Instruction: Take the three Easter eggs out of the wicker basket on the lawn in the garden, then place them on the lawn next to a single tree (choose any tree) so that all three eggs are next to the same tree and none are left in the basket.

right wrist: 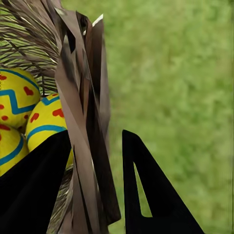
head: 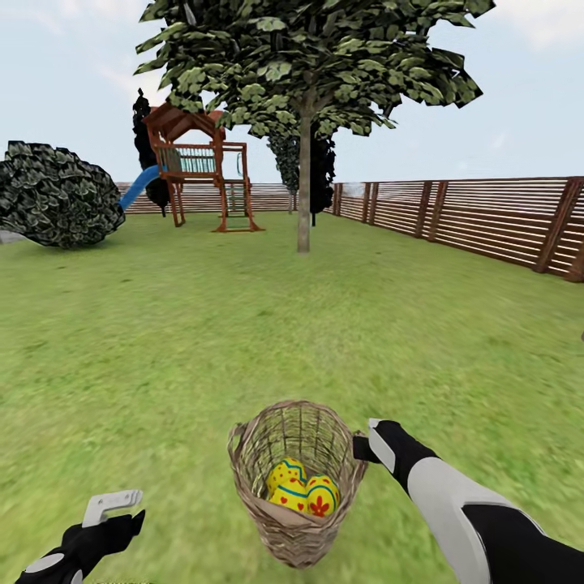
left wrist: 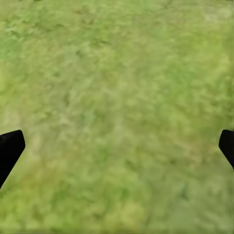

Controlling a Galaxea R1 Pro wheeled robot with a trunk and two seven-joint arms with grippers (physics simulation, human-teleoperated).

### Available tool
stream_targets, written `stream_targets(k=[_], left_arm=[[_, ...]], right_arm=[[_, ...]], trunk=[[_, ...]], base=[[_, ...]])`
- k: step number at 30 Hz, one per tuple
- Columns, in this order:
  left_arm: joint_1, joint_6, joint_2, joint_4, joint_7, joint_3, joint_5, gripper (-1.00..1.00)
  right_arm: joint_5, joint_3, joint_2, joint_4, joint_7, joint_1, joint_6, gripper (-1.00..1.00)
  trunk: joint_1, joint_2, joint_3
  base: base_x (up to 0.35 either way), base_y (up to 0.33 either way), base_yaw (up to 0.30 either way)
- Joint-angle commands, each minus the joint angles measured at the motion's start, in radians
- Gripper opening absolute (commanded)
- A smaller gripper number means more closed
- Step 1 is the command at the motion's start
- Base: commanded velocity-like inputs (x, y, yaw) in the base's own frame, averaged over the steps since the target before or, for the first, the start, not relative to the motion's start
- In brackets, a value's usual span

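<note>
Wooden fence (head: 487, 217) right of tree (head: 304, 186)

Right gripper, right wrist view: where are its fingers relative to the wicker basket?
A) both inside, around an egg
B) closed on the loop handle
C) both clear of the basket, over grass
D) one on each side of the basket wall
D: the right gripper straddles the wicker basket wall, one finger inside by the Easter eggs, the other outside over the lawn.

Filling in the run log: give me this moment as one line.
right gripper: straddling wicker basket rim | Easter eggs: in basket | left gripper: open over lawn
</note>
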Motion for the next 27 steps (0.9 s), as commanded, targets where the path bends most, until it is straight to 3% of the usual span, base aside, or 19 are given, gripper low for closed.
stream_targets(k=[1,10,13,17,27], left_arm=[[0.000,0.005,0.000,-0.001,-0.004,0.001,0.000,1.00],[0.000,0.004,0.000,-0.001,-0.004,0.001,-0.002,1.00],[0.000,0.004,0.000,-0.002,-0.004,0.001,-0.001,1.00],[0.000,0.004,0.001,-0.002,-0.004,0.000,-0.001,1.00],[0.000,0.004,0.002,-0.001,-0.004,0.000,-0.002,1.00]], right_arm=[[-0.021,-0.012,0.002,-0.002,-0.006,0.000,0.001,-1.00],[-0.021,-0.010,0.005,-0.002,-0.006,0.000,0.002,-1.00],[-0.021,-0.010,0.005,-0.002,-0.006,0.000,0.001,-1.00],[-0.021,-0.010,0.005,-0.002,-0.006,0.000,0.000,-1.00],[-0.020,-0.006,0.005,-0.002,-0.006,0.000,0.000,-1.00]], trunk=[[-0.004,0.007,0.002],[-0.038,0.070,0.031],[-0.038,0.070,0.031],[-0.038,0.070,0.031],[-0.038,0.070,0.031]], base=[[0.000,0.000,0.188],[0.000,0.000,0.271],[0.000,0.000,0.223],[0.085,0.021,0.045],[0.290,0.103,0.003]])
